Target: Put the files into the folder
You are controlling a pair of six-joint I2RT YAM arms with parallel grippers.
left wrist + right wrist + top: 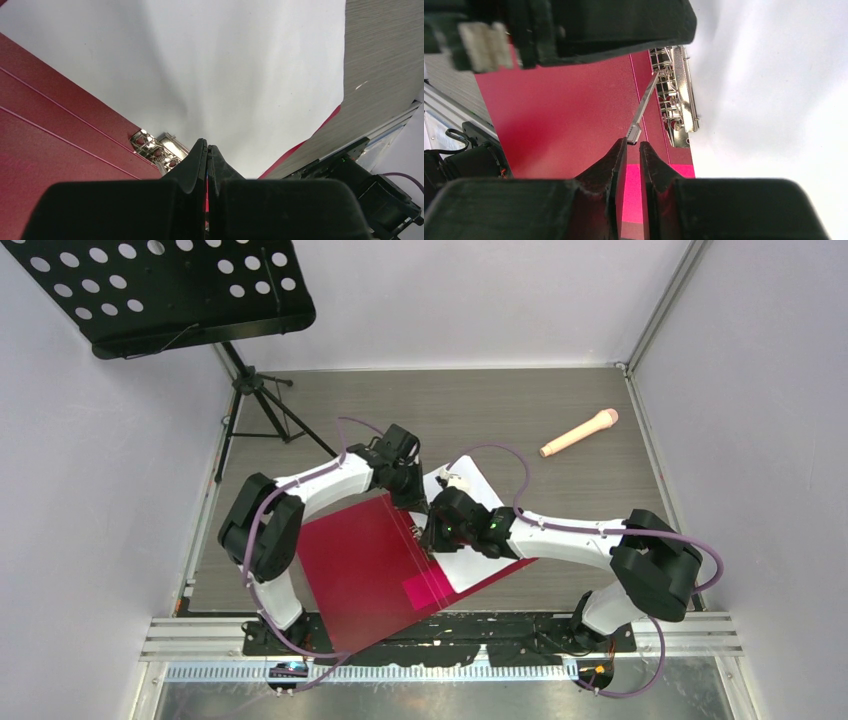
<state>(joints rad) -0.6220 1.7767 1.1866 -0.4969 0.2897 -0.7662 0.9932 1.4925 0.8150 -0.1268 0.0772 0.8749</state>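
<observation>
Music stand point(170, 290) is seen far left. Folder point(360, 570) is laid open on the table point(580, 490), at its near edge. Left gripper point(207, 147) is held over the spine with fingers pressed together; whether anything is pinched cannot be told. Files point(240, 75) are spread on the folder's right half, beside the spine clip point(679, 95). Right gripper point(633, 146) is narrowly parted at the raised clip lever point(644, 107) tip; whether it is grasped cannot be told. Microphone point(580, 432) is seen far right.

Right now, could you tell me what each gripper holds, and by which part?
Left gripper: shut, hold unclear. Right gripper: at the tip of the clip lever; grip uncertain.
</observation>
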